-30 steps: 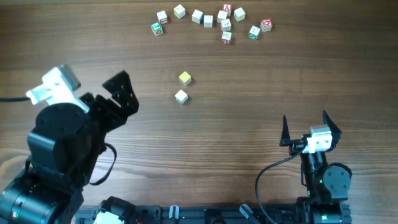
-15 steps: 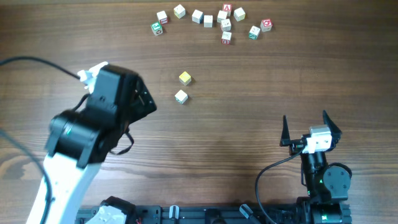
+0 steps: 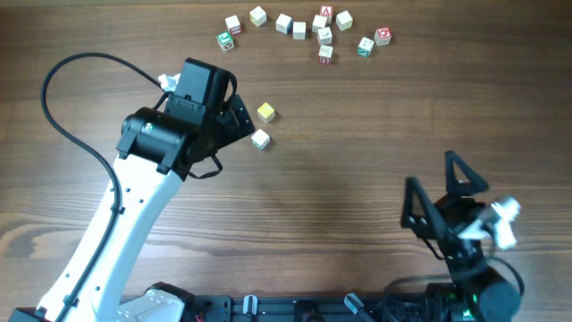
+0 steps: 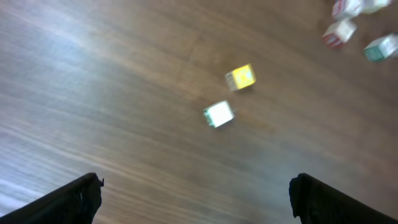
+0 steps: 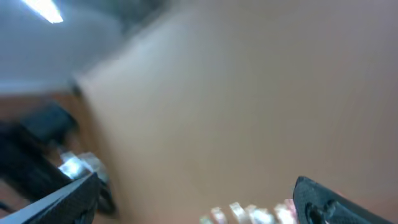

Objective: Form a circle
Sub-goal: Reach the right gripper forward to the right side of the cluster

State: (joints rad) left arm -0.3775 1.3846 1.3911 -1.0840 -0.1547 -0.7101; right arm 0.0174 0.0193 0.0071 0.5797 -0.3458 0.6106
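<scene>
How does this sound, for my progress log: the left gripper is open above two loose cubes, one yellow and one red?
Not quite. The second loose cube is white-faced, not red, as the left wrist view shows. The rest holds: the left gripper is open above it and the yellow cube.

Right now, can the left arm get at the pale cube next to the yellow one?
Probably yes. The left gripper hangs open high above the pale cube, and nothing lies between them. The yellow cube sits apart and shouldn't block the fingers.
</scene>
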